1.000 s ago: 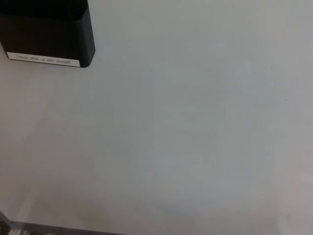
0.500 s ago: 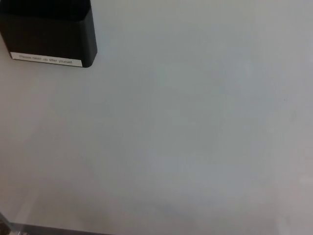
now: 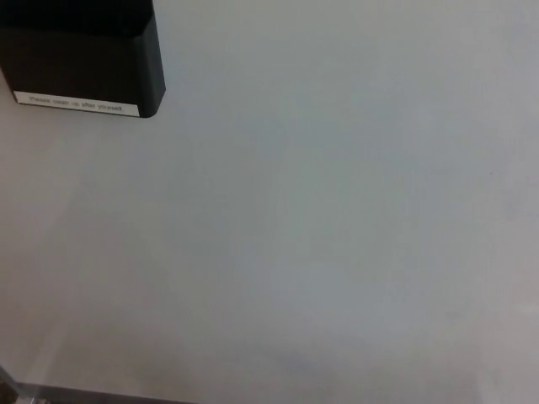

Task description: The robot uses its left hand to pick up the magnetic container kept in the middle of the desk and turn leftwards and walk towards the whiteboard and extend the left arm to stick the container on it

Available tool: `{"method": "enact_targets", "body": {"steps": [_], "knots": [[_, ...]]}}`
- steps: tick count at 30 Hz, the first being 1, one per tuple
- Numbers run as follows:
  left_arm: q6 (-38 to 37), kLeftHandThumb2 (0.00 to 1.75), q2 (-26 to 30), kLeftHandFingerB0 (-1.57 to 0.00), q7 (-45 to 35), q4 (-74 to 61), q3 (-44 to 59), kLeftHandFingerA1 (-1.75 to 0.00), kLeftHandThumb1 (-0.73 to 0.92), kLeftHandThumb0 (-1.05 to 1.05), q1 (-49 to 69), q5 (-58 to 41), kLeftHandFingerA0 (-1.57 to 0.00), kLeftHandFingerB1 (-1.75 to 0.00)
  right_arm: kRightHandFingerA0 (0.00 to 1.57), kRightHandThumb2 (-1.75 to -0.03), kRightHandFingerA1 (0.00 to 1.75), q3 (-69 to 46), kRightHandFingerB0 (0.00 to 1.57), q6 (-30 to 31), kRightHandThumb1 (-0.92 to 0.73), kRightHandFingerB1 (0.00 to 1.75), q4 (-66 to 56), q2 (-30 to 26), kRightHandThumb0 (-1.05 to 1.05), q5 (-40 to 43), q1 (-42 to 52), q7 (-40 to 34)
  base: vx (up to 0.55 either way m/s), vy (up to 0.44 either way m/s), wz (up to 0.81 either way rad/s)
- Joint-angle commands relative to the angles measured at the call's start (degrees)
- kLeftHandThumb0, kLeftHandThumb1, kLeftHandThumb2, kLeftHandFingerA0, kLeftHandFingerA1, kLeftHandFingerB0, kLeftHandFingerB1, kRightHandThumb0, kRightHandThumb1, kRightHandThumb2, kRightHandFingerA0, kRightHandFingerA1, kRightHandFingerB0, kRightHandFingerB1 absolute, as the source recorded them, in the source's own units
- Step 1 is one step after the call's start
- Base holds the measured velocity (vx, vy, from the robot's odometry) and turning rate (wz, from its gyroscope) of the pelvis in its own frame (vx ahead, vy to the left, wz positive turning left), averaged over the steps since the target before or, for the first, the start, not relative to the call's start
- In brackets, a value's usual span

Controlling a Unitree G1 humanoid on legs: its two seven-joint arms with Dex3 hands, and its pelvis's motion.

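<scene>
Neither hand in view, black magnetic container point(image 3: 80, 55) with white label strip point(image 3: 76, 104) on whiteboard point(image 3: 337, 236), contents hidden

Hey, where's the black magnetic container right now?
In the head view the black container is in the top left corner, cut by the picture's edges, against the whiteboard, with a white label along its lower edge.

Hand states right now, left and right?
Left hand: not in view, cannot be told.
Right hand: not in view, cannot be told.
Only the black container and the whiteboard show.
</scene>
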Motion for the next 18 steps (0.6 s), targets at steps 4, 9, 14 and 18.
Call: {"method": "enact_targets", "body": {"steps": [4,9,14,18], "knots": [[-14.39,0.75,1.97,-1.01,-3.4,5.39,-1.89,-0.75,0.62,-0.09,-2.4,-6.91,-1.23,-0.55,0.98,-0.85,0.64,0.47,0.72,3.21,-0.6,0.53,0.0,0.45,0.03,0.14,-1.47,1.88,0.0,0.0,0.0],[-15.41,0.66,2.47,-1.0,-3.15,6.07,-3.27,-0.73,0.66,-0.12,-2.86,-7.66,-1.17,-0.55,1.02,-0.79,0.73,1.37,0.76,4.56,-0.61,0.54,-0.02,0.35,0.01,-0.74,-1.89,0.75,0.0,0.0,0.0],[-17.68,0.62,2.74,-1.0,-4.64,8.53,-3.26,-0.67,0.68,-0.17,-4.13,-10.04,-1.19,-0.54,1.02,-0.84,0.69,2.39,0.78,5.54,-0.6,0.56,0.29,0.11,0.0,-1.6,-2.3,-0.7,0.0,0.0,0.0],[-18.22,0.63,2.72,-0.99,-2.96,9.95,-4.31,-0.69,0.68,-0.14,-4.43,-10.2,-1.17,-0.55,0.99,-0.79,0.66,2.78,0.78,5.64,-0.62,0.52,0.15,0.38,-0.02,-1.67,-2.14,-0.86,0.0,0.0,0.0]]}}
